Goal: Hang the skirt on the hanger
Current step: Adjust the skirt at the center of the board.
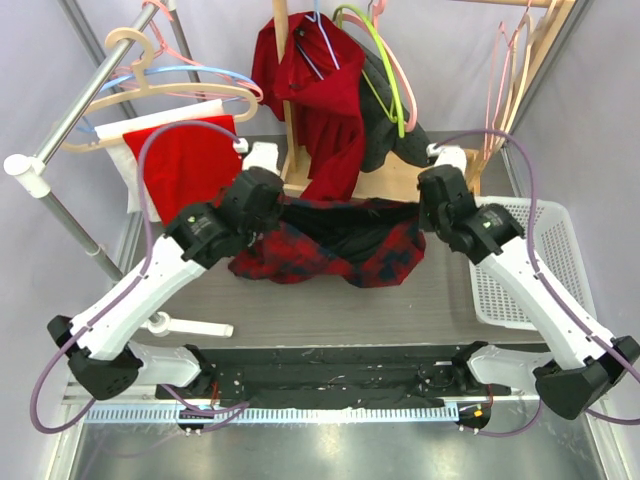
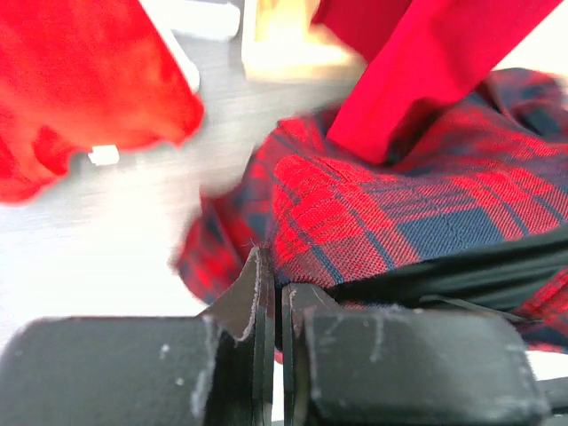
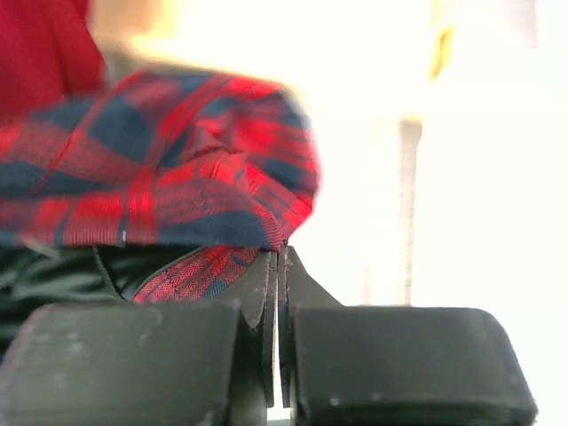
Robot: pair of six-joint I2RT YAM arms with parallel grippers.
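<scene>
Left end effector: fingers pressed together, pinching one edge of the plaid skirt. Right end effector: fingers pressed together, pinching the opposite edge. The skirt is stretched between both end effectors, just in front of the wooden stand and over the surface. A red garment and a green hanger hang on the stand. A white basket sits right of the stand.

White basket at the right edge of the table; red cloth draped at left; red garment, possibly a shirt, hanging on wooden stand.
</scene>
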